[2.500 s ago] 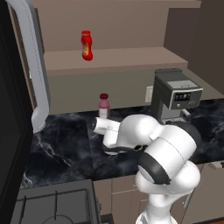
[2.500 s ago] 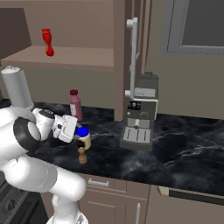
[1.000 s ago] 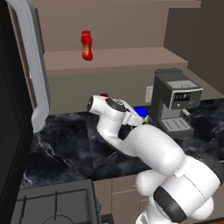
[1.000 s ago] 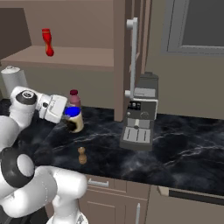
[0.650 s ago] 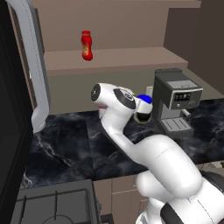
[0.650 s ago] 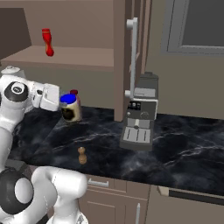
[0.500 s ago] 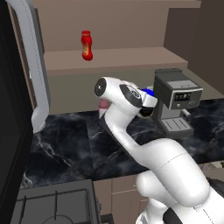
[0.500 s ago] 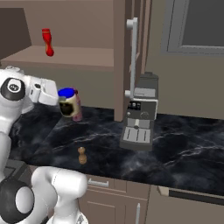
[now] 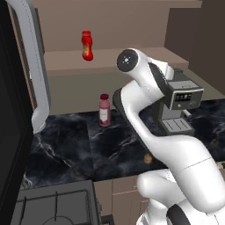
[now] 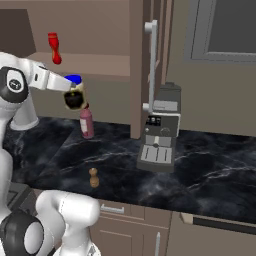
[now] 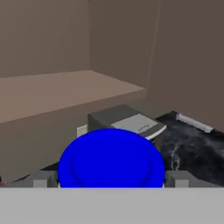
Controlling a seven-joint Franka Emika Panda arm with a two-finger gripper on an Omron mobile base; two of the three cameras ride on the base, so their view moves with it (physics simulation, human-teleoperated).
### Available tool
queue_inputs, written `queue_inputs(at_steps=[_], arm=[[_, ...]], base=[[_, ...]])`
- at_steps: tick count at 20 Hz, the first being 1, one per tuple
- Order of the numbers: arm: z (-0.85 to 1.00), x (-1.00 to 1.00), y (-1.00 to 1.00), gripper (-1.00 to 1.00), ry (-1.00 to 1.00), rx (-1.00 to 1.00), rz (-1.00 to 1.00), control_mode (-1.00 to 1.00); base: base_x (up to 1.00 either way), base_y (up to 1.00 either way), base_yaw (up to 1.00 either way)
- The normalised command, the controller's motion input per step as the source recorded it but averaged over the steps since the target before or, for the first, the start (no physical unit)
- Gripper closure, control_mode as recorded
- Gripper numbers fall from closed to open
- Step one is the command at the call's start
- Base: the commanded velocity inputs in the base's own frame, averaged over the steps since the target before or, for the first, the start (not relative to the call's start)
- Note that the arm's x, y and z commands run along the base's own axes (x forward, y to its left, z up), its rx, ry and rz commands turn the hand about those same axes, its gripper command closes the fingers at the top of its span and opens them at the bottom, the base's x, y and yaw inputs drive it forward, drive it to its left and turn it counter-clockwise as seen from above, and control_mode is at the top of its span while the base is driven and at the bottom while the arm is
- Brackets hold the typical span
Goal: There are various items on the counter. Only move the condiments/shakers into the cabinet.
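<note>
Blue-lidded jar (image 10: 74, 93) apparently gripped in right base view, arm (image 9: 145, 88) hiding it leftward

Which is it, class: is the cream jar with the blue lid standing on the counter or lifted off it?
Lifted. The gripper holds the jar in the air, tilted, above the pink bottle.

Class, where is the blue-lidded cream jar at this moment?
The jar is held in the end effector, in the air above the pink bottle, just below the cabinet shelf.
</note>
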Motion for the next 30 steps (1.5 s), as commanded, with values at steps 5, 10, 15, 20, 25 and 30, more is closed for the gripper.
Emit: queue_inputs(at_steps=[5, 10, 15, 20, 25, 30], arm=[[0.72, 0.0, 0.28, 1.0, 0.05, 0.0, 0.25, -1.0], [0.34, 0.05, 0.37, 1.0, 0.0, 0.02, 0.23, -1.0], [0.06, 0.38, 0.26, 1.0, -0.05, 0.03, 0.22, -1.0], [0.0, 0.59, 0.27, 1.0, -0.07, 0.03, 0.2, -1.0], [0.0, 0.71, 0.22, 1.0, -0.07, 0.03, 0.18, -1.0], [0.07, 0.67, 0.02, 1.0, -0.03, 0.0, 0.04, -1.0]], base=[[0.0, 0.0, 0.0], [0.0, 0.0, 0.0], [0.0, 0.0, 0.0], [0.0, 0.0, 0.0], [0.0, 0.0, 0.0], [0.0, 0.0, 0.0]])
